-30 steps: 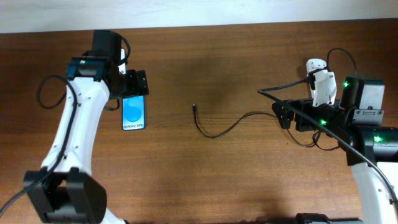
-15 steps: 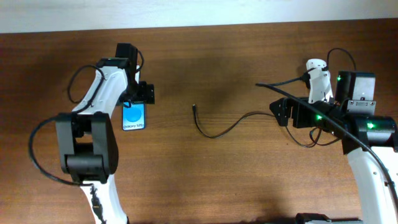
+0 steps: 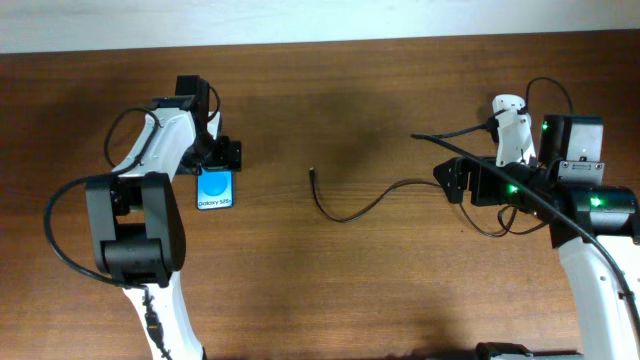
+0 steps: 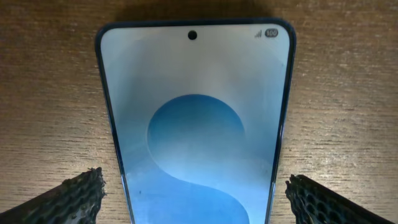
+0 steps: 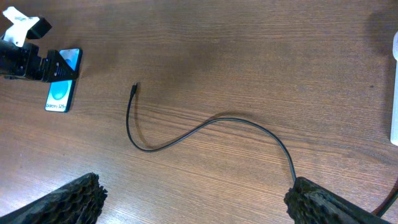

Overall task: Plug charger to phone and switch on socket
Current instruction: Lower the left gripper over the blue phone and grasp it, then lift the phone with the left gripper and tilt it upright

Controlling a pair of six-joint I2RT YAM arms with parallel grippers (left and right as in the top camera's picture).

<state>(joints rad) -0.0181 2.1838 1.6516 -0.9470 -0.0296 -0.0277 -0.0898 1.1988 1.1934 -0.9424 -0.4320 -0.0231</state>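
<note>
Left gripper (image 3: 222, 155): positioned over the upper end of the slim rectangular smartphone with the bright blue screen and black edge (image 3: 215, 189). In the left wrist view its fingers (image 4: 74, 196) are spread wide, one on each side of the phone and clear of both long edges – nothing is held.

The phone lies flat and face up on the brown wooden table (image 3: 330, 290), left of centre. The end bearing the dark text points toward the near edge.

The thin black curving charger cable (image 5: 239, 119) lies loose on the table between the two arms. Its small black connector tip (image 3: 313, 172) rests well apart from the phone, to the phone's right and unplugged. From there the cable loops down and runs across toward the right arm.

Right gripper (image 3: 452, 183): high over the table at the far end of the cable, with its fingers (image 5: 68, 202) parted wide – nothing is held.

The elongated white plastic power strip (image 3: 510, 125) sits at the right side behind the right arm and is partly hidden by it. The state of its switch cannot be told.
</note>
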